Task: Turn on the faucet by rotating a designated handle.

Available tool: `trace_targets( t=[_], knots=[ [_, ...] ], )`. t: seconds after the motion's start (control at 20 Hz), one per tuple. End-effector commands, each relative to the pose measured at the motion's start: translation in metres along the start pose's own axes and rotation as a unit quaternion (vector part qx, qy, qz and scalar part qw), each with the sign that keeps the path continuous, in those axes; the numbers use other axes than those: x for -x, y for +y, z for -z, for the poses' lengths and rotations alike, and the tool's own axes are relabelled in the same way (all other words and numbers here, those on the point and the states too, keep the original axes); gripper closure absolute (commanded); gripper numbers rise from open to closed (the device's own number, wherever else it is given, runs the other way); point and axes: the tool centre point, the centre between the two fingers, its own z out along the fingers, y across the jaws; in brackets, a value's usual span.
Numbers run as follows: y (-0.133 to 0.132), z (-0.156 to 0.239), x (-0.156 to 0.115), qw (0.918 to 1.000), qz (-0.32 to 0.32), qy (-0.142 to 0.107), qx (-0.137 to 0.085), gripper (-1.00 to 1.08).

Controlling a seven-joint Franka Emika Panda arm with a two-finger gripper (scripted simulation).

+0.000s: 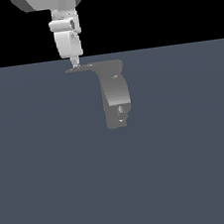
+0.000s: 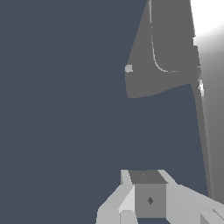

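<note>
Here, the gripper (image 1: 75, 65) is pressing down at the handle (image 1: 81, 68) tip on the faucet (image 1: 115, 96); jaw opening cannot be told, apparently holding nothing, rotation largely remaining.

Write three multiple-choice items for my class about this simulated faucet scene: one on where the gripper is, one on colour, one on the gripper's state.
1. Where is the gripper in the exterior view?
A. At the tip of the handle
B. Beside the faucet's base
C. Far off on the floor

2. What colour is the faucet?
A. Red
B. Grey
C. Green

3. How do the gripper's fingers look in the exterior view?
A. Spread wide apart
B. Clamped round the faucet's thick body
C. Close together, with no gap showing

Answers:
1 A, its fingertips meet the lever's pointed end at the exterior view's left.
2 B, body and lever are both plain grey.
3 C, the fingers form one narrow point above the handle.
</note>
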Motion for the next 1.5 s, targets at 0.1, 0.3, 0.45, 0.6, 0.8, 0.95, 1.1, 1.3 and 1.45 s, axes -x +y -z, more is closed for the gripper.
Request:
trace_targets(
  t=[0.1, 0.3, 0.45, 0.6, 0.8, 0.95, 1.1, 1.3, 1.45],
  knots=[
    [-0.006, -0.002, -0.003, 0.9999, -0.011, 0.0, 0.0, 1.08],
    [-0.006, -0.002, -0.003, 0.9999, -0.012, 0.0, 0.0, 1.08],
    [-0.004, -0.002, -0.004, 0.9999, -0.012, 0.0, 0.0, 1.08],
    [0.003, -0.002, -0.003, 0.9999, -0.012, 0.0, 0.0, 1.08],
    [0.012, -0.002, -0.002, 0.9999, -0.012, 0.0, 0.0, 1.08],
    [0.019, -0.002, -0.002, 0.9999, -0.012, 0.0, 0.0, 1.08],
    [0.026, -0.002, -0.001, 0.9999, -0.012, 0.0, 0.0, 1.08],
    [0.036, -0.002, 0.0, 0.9999, -0.012, 0.0, 0.0, 1.08],
    [0.044, -0.002, 0.0, 0.9999, -0.012, 0.0, 0.0, 1.08]
  ],
)
